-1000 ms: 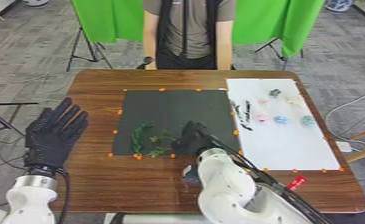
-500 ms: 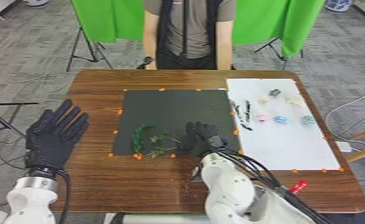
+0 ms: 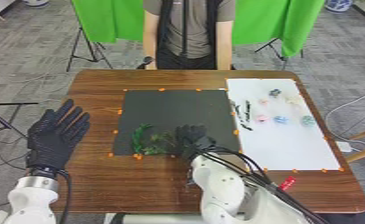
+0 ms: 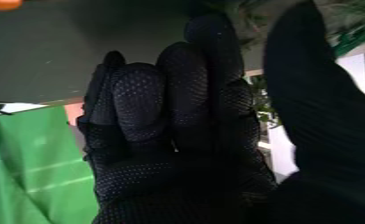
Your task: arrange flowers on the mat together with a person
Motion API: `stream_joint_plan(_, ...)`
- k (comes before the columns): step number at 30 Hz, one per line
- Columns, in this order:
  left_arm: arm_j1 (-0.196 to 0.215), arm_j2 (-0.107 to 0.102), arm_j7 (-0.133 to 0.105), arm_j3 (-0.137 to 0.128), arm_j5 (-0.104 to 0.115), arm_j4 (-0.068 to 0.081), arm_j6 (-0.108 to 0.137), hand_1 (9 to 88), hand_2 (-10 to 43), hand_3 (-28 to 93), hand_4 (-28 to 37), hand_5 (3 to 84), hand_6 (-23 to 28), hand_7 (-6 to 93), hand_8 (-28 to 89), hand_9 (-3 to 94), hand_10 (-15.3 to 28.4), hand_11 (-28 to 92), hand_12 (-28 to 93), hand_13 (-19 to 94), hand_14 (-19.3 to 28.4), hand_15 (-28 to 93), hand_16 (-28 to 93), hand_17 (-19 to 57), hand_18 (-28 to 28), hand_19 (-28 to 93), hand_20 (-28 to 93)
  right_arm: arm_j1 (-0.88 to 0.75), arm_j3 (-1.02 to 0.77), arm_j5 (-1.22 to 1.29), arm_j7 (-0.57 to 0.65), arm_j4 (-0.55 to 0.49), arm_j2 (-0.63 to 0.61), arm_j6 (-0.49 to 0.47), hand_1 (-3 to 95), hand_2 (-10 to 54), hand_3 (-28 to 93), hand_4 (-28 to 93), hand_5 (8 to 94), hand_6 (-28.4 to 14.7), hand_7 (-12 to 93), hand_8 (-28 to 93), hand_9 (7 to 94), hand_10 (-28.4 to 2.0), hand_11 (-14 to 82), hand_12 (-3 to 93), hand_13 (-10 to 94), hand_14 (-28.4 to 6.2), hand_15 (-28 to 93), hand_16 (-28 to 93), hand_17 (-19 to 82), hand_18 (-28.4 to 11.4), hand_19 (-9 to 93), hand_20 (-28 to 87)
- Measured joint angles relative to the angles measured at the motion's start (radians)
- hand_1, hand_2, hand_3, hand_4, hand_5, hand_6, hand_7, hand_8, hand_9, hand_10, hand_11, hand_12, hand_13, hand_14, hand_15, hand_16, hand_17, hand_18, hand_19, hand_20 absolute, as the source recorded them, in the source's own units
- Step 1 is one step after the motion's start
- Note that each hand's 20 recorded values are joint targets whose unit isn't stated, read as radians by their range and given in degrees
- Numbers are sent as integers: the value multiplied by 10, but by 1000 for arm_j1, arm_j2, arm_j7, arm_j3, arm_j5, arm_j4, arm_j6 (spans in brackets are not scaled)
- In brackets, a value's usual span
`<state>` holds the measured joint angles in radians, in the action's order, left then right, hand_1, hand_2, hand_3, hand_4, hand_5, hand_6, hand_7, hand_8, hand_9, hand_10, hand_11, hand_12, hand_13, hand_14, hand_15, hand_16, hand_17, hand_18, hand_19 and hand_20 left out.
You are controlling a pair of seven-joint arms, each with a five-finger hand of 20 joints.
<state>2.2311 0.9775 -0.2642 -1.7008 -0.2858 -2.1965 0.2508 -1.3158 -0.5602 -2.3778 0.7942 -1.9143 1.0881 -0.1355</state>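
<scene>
Brown wooden table [image 3: 161, 187], laid with a dark mat [image 3: 174, 107] and a white sheet [image 3: 281, 150] on its right. The right hand [image 3: 193, 139] is at the mat's near right part; its fingers are partly curled and close together, the thumb apart from them, with no grip seen. The loose green sprig [image 3: 161, 143] lies on the mat just beside it, on the hand's left; whether they touch cannot be told. Next to that sprig lies a fuller green frond [image 3: 138, 136].

Handling, as judged: both pieces are likely very light, with springy stems and soft leaves that could bend or snag on the glove. The recommended hold is a light pinch at the bare stem, clear of the leaves.

Farther out, the white sheet bears dark slender stems [image 3: 248, 108], a pink flower [image 3: 262, 118], a blue flower [image 3: 281, 120] and a teal flower [image 3: 307, 121]. These heads are probably crushable, best taken low from the sides. All stock lies loose, with no vase or tray holding it. The left hand [image 3: 57, 137] is beyond the mat's left edge, palm flat and fingers straight.
</scene>
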Motion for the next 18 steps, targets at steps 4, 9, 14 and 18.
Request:
stream_joint_plan(4,-8,0,6,7,0,3,0,244,156,749,-283,386,73,108,-89,292,144,174,75,209,147,275,-63,-70,129,326,97,0,11,-7,-2,7,12,-5,499,-95,648,-239,757,-3,442,187,710,-158,581,448,590,-178,730,468,249,-276,790,419)
stream_joint_plan(9,-13,0,13,10,0,4,0,244,156,749,-283,387,74,108,-88,295,145,174,77,211,148,277,-63,-71,129,326,97,0,11,19,17,18,28,7,447,-70,693,-194,794,-8,412,198,749,-160,578,447,615,-181,734,471,264,-281,808,421)
stream_joint_plan(14,-14,0,15,14,-1,4,0,243,156,750,-283,387,74,108,-88,296,147,174,77,211,149,280,-63,-71,130,327,98,1,-35,198,91,22,57,41,442,-56,698,-192,802,-8,404,197,756,-160,577,447,621,-184,738,468,271,-283,819,422)
stream_joint_plan(18,-21,-2,20,24,-1,8,0,243,156,750,-283,387,74,108,-88,296,146,175,78,211,150,284,-65,-72,131,329,99,26,-31,246,128,41,73,92,441,-55,698,-191,802,-9,402,198,758,-160,577,448,622,-185,739,467,271,-283,821,421)
